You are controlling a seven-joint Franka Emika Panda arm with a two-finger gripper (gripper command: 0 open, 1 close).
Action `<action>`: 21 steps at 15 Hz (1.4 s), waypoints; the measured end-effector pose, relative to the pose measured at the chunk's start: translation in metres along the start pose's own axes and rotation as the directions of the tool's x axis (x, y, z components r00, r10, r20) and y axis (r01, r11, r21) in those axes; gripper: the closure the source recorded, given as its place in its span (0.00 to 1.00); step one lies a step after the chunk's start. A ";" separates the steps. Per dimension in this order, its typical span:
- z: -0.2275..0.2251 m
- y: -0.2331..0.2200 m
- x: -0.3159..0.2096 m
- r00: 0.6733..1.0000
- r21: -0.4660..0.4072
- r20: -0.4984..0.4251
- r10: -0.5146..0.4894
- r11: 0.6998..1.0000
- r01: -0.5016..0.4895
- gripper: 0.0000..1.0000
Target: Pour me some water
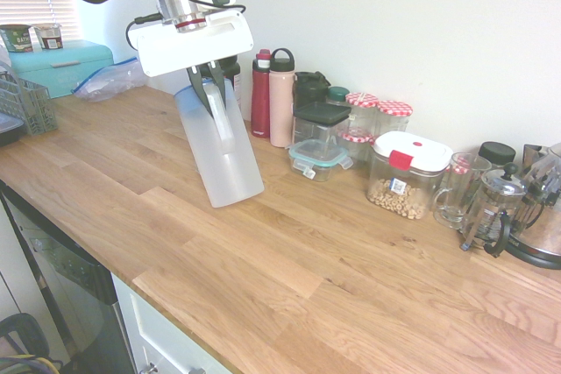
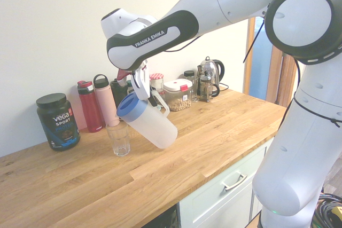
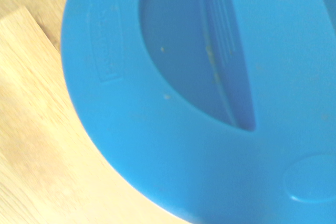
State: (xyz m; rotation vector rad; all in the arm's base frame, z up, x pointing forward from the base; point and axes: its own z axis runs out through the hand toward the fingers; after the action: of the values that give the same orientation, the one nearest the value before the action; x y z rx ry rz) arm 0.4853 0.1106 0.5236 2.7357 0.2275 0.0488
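Wooden worktop (image 2: 214,132), kitchen wall behind: gripper (image 2: 143,90) jaws pinch the handle of the jug (image 2: 148,121), tipped lid-first over the glass (image 2: 118,138). Water's inside yet; glass looks empty, pouring barely begun.

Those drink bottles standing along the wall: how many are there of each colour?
Red bottle: 1
Pink bottle: 1
Dark bottle: 1
Total: 3
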 end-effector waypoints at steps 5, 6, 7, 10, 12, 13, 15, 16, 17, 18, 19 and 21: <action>-0.001 -0.004 0.003 1.000 -0.048 0.007 -0.028 0.998 0.028 1.00; -0.002 -0.005 0.004 0.999 -0.057 0.007 -0.032 0.998 0.033 1.00; -0.003 -0.005 0.004 0.999 -0.065 0.007 -0.035 0.997 0.036 1.00; -0.003 -0.008 0.006 0.999 -0.090 0.012 -0.049 0.995 0.049 1.00; -0.001 -0.011 0.007 0.998 -0.120 0.021 -0.061 0.991 0.063 1.00; 0.001 -0.013 0.008 0.998 -0.137 0.023 -0.066 0.988 0.069 1.00; 0.004 -0.016 0.009 0.997 -0.156 0.027 -0.073 0.985 0.076 1.00; 0.004 -0.017 0.010 0.997 -0.165 0.027 -0.074 0.983 0.077 1.00; 0.003 -0.017 0.011 0.997 -0.170 0.025 -0.074 0.982 0.078 1.00; 0.003 -0.018 0.011 0.997 -0.173 0.025 -0.074 0.982 0.077 1.00; 0.003 -0.018 0.011 0.997 -0.176 0.025 -0.073 0.982 0.076 1.00; 0.002 -0.018 0.011 0.997 -0.176 0.024 -0.071 0.982 0.074 1.00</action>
State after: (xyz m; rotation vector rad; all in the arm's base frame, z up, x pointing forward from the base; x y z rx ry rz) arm 0.4941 0.1280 0.5153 2.5474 0.3033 0.0241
